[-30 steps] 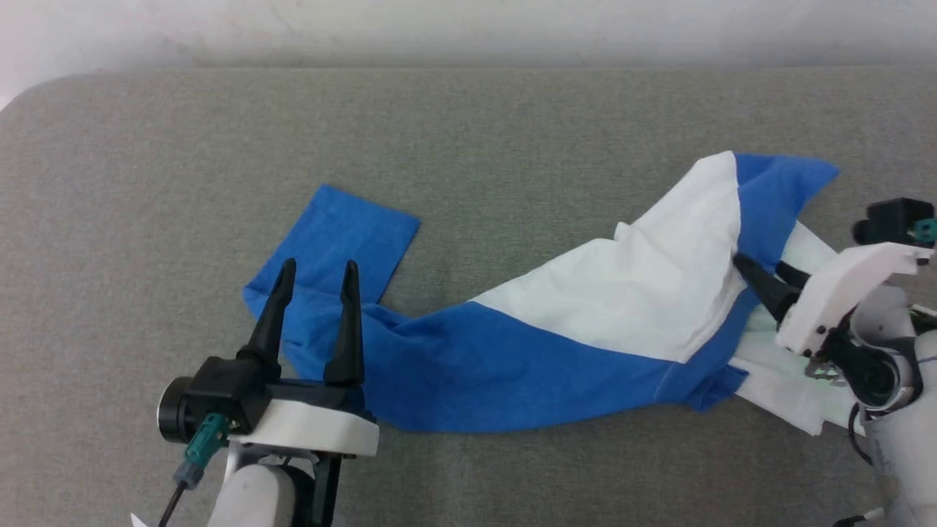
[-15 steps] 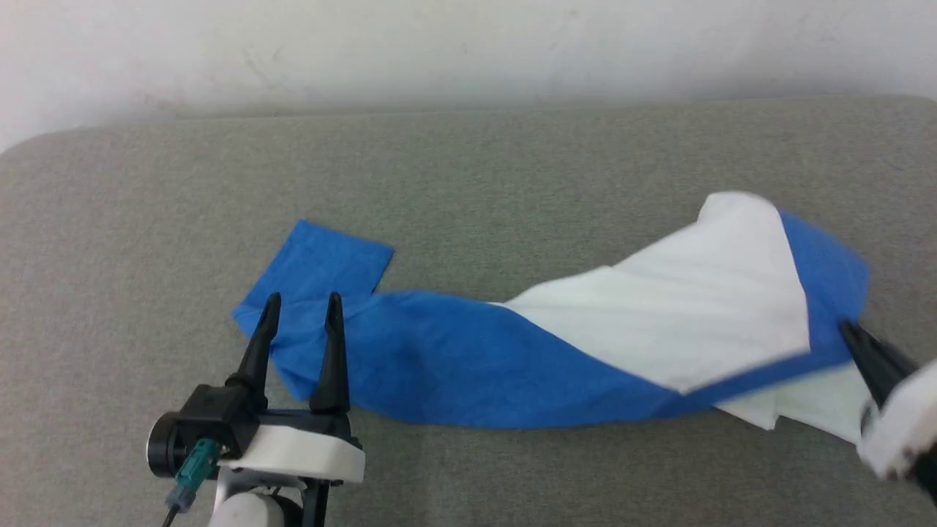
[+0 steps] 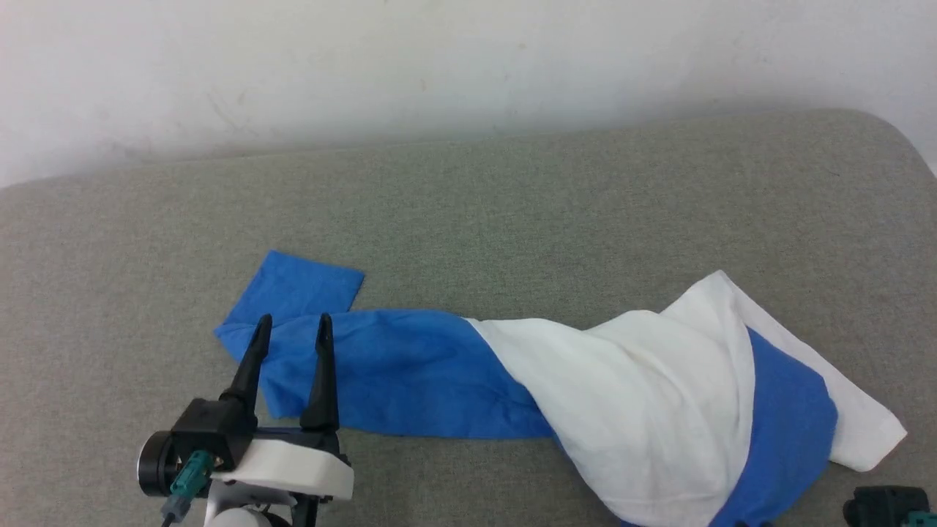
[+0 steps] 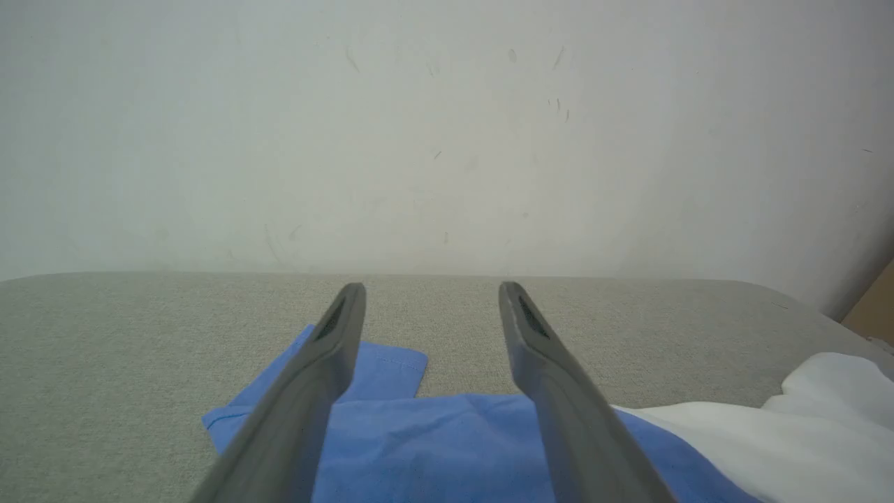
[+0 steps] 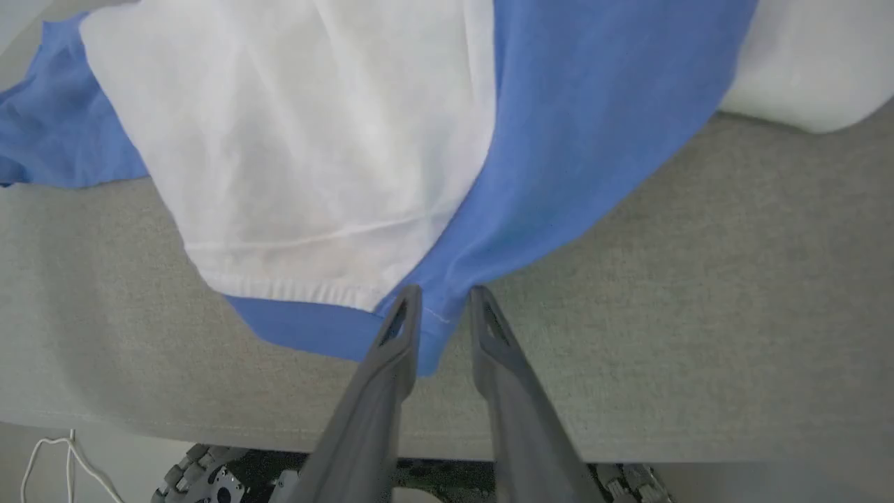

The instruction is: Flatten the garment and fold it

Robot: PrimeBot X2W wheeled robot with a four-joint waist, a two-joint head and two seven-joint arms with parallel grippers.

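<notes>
While my right jaws sit part open at the blue hem (image 5: 433, 328) at the table's (image 5: 698, 314) near edge, I judge they are opening to let it go. My left jaws stand apart and empty over the blue sleeve (image 3: 296, 285) toward the left edge, poised to anchor it. The garment lies twisted along the near half.

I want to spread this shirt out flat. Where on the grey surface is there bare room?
Bare: the wide band of grey surface between the wall and the garment, and the stretch left of its blue sleeve. Crowded: the near right, where the right claw is letting go of the hem, and around the open left claw.
</notes>
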